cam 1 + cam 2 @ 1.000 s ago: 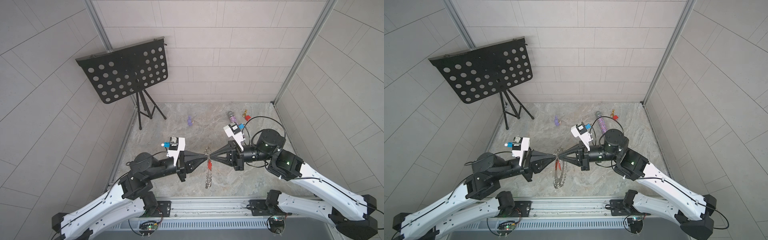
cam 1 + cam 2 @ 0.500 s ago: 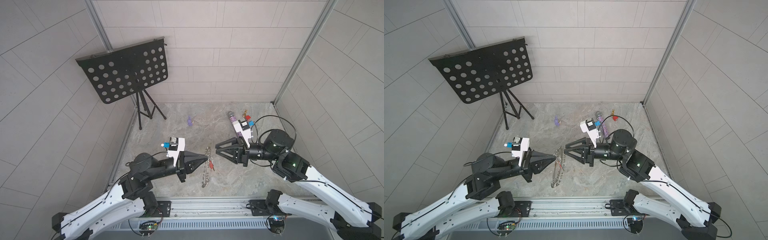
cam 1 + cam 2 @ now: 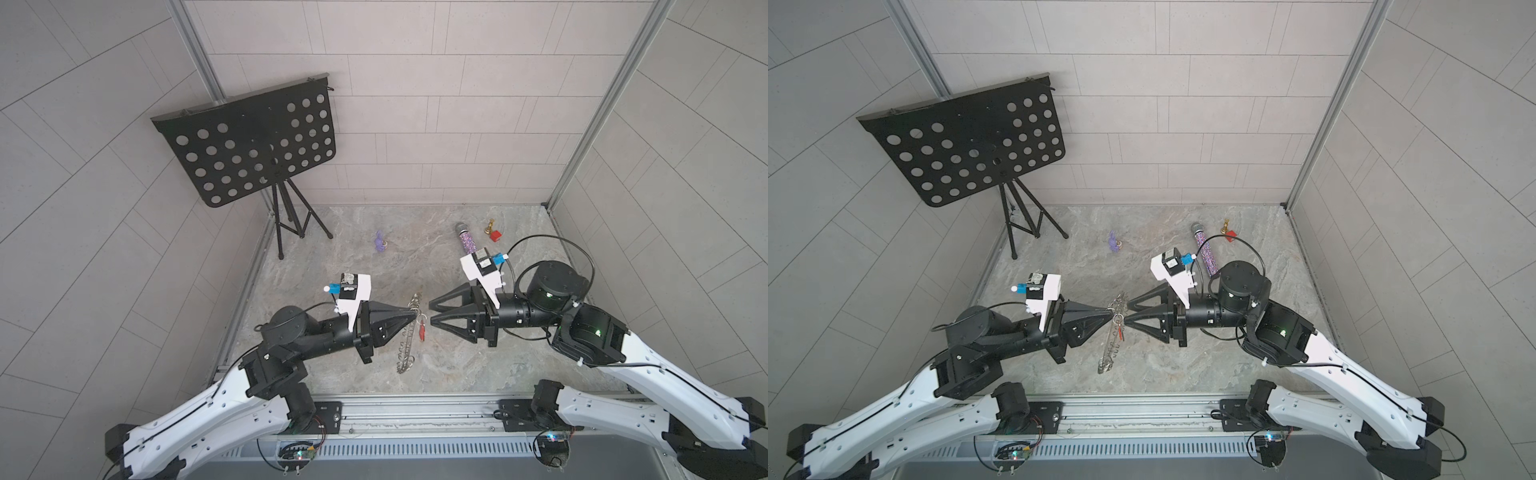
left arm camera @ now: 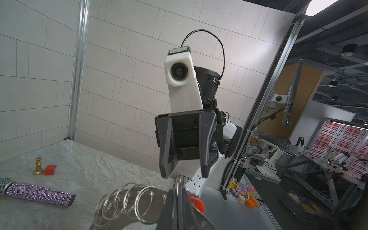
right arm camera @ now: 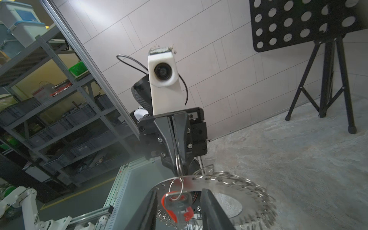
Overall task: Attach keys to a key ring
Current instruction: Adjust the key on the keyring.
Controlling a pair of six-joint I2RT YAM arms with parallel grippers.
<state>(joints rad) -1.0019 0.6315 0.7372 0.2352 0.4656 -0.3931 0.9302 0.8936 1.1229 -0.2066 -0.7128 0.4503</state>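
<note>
Grey tiled walls [image 3: 415,104], marbled floor [image 3: 374,266], black perforated music stand [image 3: 257,120]

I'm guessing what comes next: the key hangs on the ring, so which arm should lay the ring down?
Left, probably. The left claw is shut on a loop of the key ring, the key dangling. The right claw is open, holding nothing.

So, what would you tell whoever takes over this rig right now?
Left gripper: shut on the key ring at its rim, holding it up.
Right gripper: open, jaws either side of the key, not gripping it.
Done: the key hangs from a wire loop on the ring's rim.
Left: probably close the right gripper again and set the ring down; no other key in view.
</note>
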